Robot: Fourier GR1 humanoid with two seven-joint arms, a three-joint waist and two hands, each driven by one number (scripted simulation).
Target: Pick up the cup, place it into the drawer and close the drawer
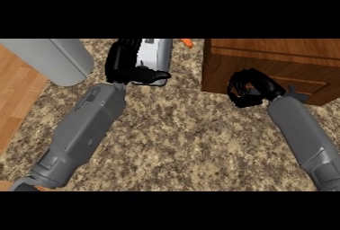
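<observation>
The black left hand point(125, 65) is curled round a shiny silver-white cylindrical cup point(154, 55) near the far edge of the speckled beige stone counter point(179, 130). A small orange object point(188, 42) peeks out just beyond the cup. The black right hand point(249, 88), its fingers curled with nothing seen inside them, sits against the front of the brown wooden drawer box point(266, 58) at the far right corner.
</observation>
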